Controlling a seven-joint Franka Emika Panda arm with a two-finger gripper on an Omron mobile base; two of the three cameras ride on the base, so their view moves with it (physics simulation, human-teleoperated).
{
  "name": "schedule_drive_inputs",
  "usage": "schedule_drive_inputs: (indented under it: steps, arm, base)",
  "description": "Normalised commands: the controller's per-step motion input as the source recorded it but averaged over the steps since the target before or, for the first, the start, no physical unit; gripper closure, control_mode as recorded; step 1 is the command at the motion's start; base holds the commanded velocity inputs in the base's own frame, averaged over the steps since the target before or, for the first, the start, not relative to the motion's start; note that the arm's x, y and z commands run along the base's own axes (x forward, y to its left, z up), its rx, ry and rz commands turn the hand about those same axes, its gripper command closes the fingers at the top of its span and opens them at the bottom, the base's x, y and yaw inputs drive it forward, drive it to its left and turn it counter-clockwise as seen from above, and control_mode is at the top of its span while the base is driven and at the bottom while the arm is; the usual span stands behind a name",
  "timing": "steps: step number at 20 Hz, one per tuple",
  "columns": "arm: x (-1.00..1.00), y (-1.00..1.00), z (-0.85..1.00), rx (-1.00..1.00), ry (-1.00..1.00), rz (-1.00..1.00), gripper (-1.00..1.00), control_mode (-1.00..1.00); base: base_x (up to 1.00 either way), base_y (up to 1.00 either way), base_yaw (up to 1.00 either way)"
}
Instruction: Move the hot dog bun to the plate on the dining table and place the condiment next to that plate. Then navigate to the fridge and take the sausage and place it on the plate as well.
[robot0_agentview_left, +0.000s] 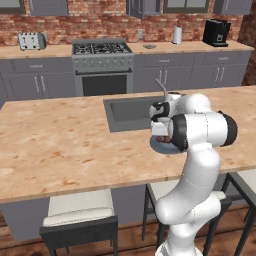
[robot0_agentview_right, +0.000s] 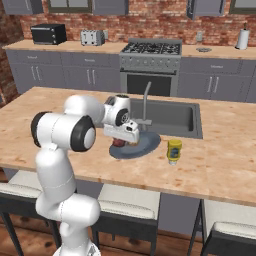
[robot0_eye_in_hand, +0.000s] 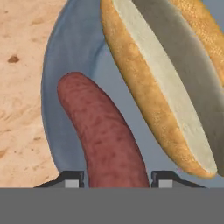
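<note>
the arm is folded forward over the table (robot0_agentview_right: 60, 145), elbow raised, wrist bent so the gripper (robot0_eye_in_hand: 117, 178) points down at the plate (robot0_agentview_right: 150, 145). in the right base view the hand sits low over the left part of the plate, which lies on the table just in front of the sink (robot0_agentview_right: 175, 117).

in the hand view the sausage (robot0_eye_in_hand: 103, 135) lies on the plate, running up between the two fingertips (robot0_eye_in_hand: 72, 178). the tips stand at a narrow spacing, one on each side of the sausage's near end; whether they press on it or stand just clear of it cannot be told.

the bun (robot0_eye_in_hand: 162, 83) lies on the same plate, just beside the sausage, cut side up.

the yellow bottle (robot0_agentview_right: 174, 151) is on the table, just beside the plate's right edge, near the sink's front corner.
</note>
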Motion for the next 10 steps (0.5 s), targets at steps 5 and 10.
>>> schedule_drive_inputs:
  steps: [5, 10]
  arm:
    - [0.24, -0.07, -0.23, 0.00, 0.03, 0.07, 1.00, -1.00]
    - [0.01, -0.09, -0.19, 0.00, 0.00, 0.06, -1.00, -1.00]
  base:
    - [0.00, 0.00, 0.00]
    - [0.00, 0.00, 0.00]
